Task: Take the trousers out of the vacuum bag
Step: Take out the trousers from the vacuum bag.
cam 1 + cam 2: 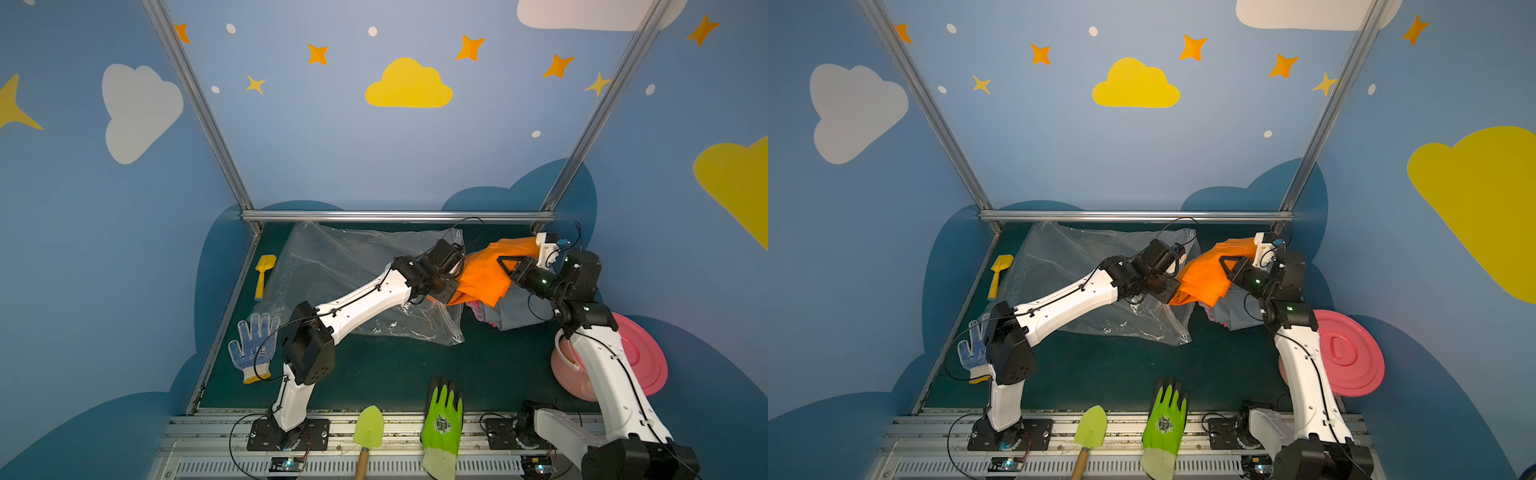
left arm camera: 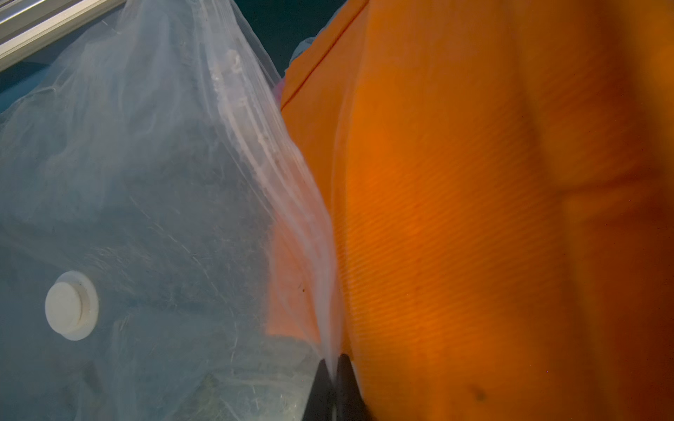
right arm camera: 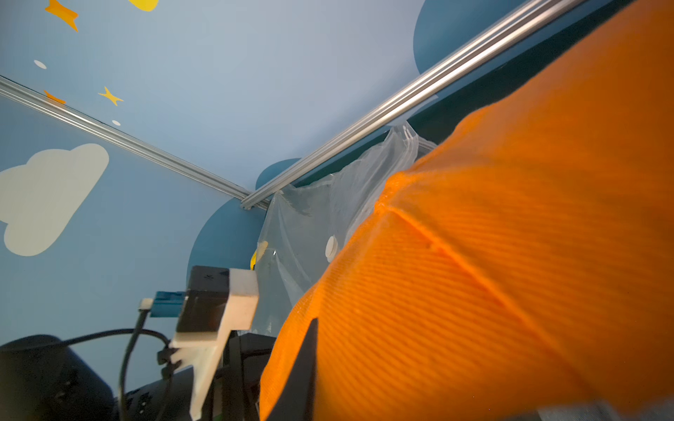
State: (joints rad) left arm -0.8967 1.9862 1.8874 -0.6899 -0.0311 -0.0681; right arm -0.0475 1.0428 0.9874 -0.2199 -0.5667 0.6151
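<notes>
The clear vacuum bag point(image 1: 345, 270) lies crumpled at the back of the green mat, and its white valve point(image 2: 72, 305) shows in the left wrist view. My left gripper point(image 1: 451, 293) is shut on the bag's mouth edge, its jaws pinching the plastic strip point(image 2: 333, 364). The orange trousers point(image 1: 484, 274) hang lifted just right of the mouth, with my right gripper point(image 1: 505, 266) shut on them. Cloth drapes over one dark finger point(image 3: 308, 357). A strip of orange point(image 2: 288, 284) shows through the plastic. Denim trousers point(image 1: 517, 313) and pink trousers point(image 1: 476, 311) lie piled under the orange ones.
A yellow toy shovel point(image 1: 264, 274) and a blue-dotted white glove point(image 1: 253, 347) lie left of the bag. A green glove point(image 1: 442, 419) and a green trowel point(image 1: 368, 428) sit at the front edge. A pink basin point(image 1: 642, 357) stands behind the right arm. A metal rail point(image 1: 395, 216) bounds the back.
</notes>
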